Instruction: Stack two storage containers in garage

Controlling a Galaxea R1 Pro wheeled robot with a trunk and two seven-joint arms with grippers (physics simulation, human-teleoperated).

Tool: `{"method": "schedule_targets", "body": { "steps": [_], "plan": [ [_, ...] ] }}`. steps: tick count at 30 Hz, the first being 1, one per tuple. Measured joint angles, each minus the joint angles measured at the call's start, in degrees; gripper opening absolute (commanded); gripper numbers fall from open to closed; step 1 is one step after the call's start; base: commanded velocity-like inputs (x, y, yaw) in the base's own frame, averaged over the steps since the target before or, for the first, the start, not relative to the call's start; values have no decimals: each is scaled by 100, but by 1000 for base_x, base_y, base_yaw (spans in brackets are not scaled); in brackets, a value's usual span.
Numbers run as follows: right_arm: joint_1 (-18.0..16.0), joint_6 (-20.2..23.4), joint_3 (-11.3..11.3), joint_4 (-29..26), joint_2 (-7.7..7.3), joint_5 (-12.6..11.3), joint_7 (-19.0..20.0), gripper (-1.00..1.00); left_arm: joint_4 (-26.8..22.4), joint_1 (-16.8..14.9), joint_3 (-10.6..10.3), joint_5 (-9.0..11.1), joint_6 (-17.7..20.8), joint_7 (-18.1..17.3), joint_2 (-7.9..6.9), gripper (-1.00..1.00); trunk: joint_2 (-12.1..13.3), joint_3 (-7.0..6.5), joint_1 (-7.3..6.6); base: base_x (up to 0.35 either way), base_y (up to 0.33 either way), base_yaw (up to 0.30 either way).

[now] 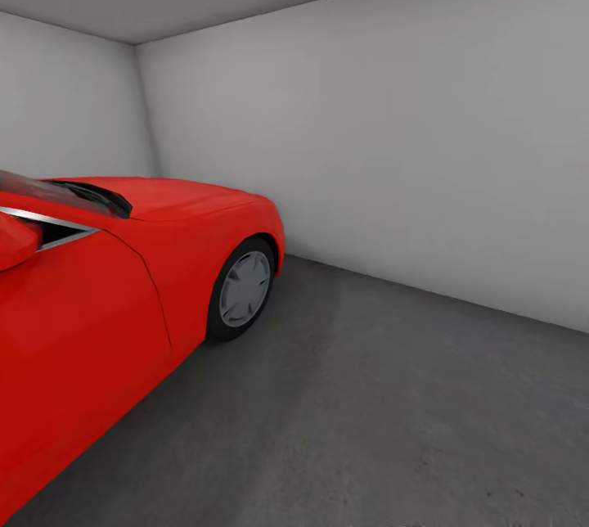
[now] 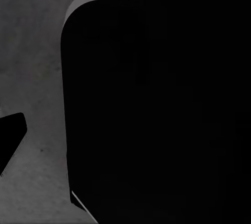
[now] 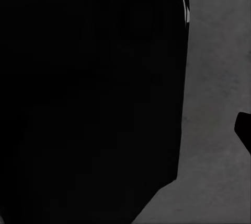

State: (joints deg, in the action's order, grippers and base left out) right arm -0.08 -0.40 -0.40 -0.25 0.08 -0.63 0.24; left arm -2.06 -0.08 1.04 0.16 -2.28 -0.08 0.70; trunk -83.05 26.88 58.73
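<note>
I am in the garage, facing a corner of its pale grey walls (image 1: 393,150). The dark concrete floor (image 1: 393,412) stretches ahead and to the right. The two storage containers and the living room are out of view. In the left wrist view, one black fingertip (image 2: 11,140) of my left gripper sits at the frame's edge over the concrete, with nothing held. One black fingertip (image 3: 244,130) of my right gripper sits likewise at the edge of the right wrist view. A large black part of my own body (image 2: 157,109) blocks much of both wrist views.
A red car (image 1: 106,298) stands close on the left, its front wheel (image 1: 243,288) turned toward me. The grey wall runs along the right side. Open floor lies between the car and that wall.
</note>
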Motion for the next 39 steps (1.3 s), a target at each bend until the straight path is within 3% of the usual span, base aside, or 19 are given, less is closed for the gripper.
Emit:
{"method": "schedule_targets", "body": {
  "steps": [11,17,39],
  "plan": [
    [0,-21,-15,1,3,-16,-24,100,-8,0,-30,-7,1,0,10,100,0,0,0,0,0,-288],
    [0,-99,-19,-1,8,-14,-53,100,-14,0,-57,-39,0,16,-84,100,0,0,0,0,0,-295],
    [0,-172,15,-1,8,-4,-54,100,-15,0,-60,-49,0,24,-87,100,0,0,0,0,0,-296]
  ]
}}
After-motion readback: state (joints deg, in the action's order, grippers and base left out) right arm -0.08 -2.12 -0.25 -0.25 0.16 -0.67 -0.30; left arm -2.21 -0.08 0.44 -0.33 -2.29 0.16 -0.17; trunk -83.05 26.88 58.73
